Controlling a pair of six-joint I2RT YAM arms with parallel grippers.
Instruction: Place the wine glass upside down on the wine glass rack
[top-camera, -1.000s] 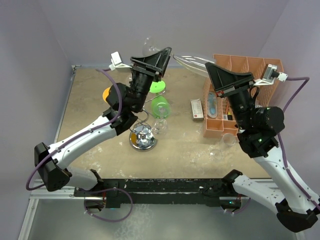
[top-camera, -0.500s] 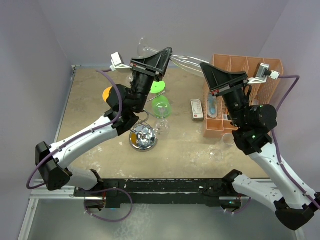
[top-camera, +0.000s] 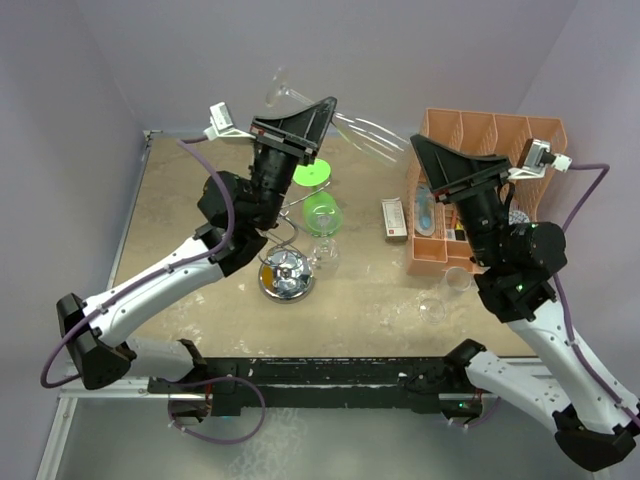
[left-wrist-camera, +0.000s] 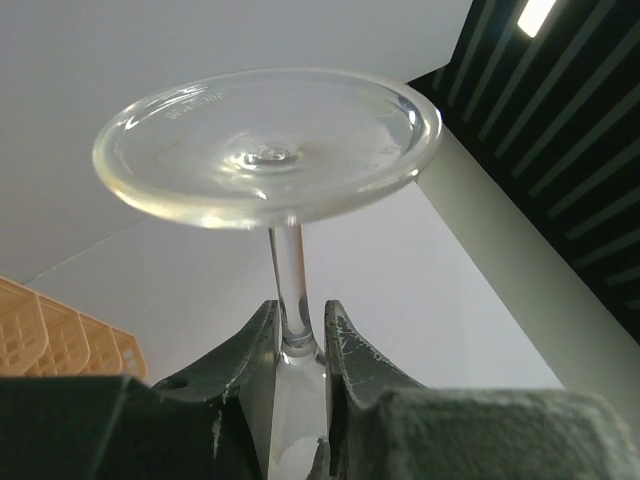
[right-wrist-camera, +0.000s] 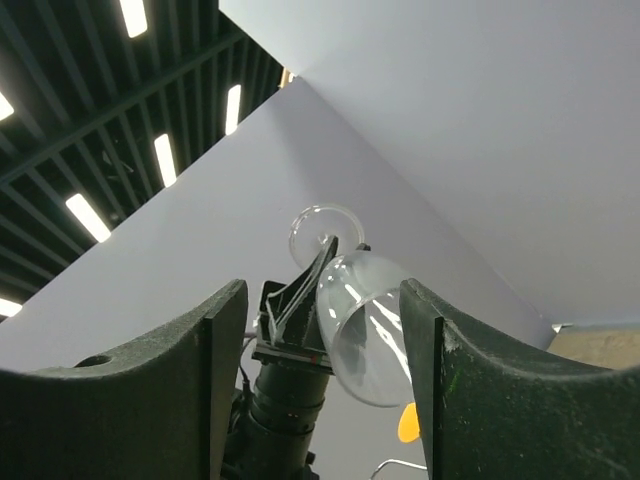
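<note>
Both arms raised, left gripper (left-wrist-camera: 298, 322) pinching the wine glass (left-wrist-camera: 268, 150) stem, right gripper (right-wrist-camera: 320, 292) jaws spread apart

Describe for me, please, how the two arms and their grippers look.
Both the left arm and right arm have white links, black joints and a trailing purple cable. The left gripper and right gripper are black wedges with matte dark fingers.

The clear wine glass (top-camera: 360, 130) is aloft at upper centre, tipped nearly sideways, foot left, bowl right. The chrome wine glass rack (top-camera: 287, 274) stands upright below it, centre-left.
</note>
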